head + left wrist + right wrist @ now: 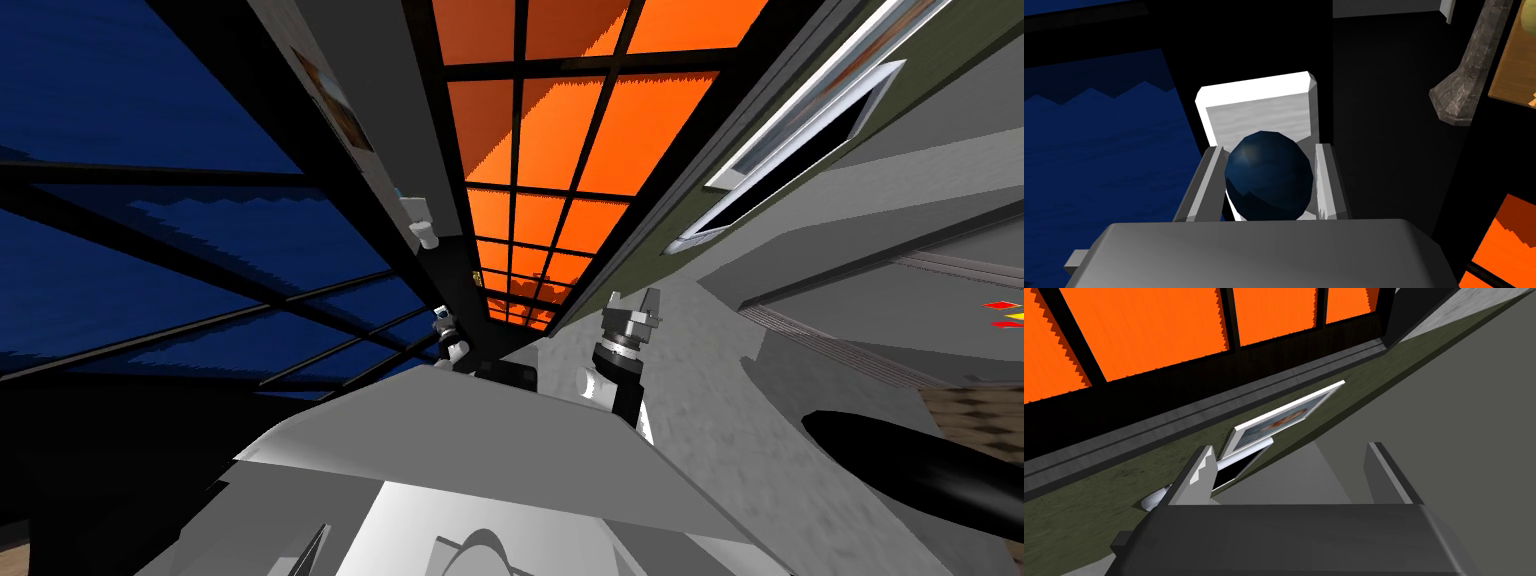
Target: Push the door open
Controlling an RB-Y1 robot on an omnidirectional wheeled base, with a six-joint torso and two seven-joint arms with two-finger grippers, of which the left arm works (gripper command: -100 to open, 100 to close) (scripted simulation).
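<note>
The left arm (450, 340) reaches forward, its wrist small and dark-jointed. The left gripper (1270, 146) has both fingers (1204, 185) drawn in against the sides of a dark blue round knob (1269, 180). The right gripper (634, 296) points forward, its fingers (1191, 480) spread wide apart.

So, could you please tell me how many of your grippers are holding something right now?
1. The left gripper is shut on the dark blue round knob in front of a white plate; the right gripper is open and empty.
</note>
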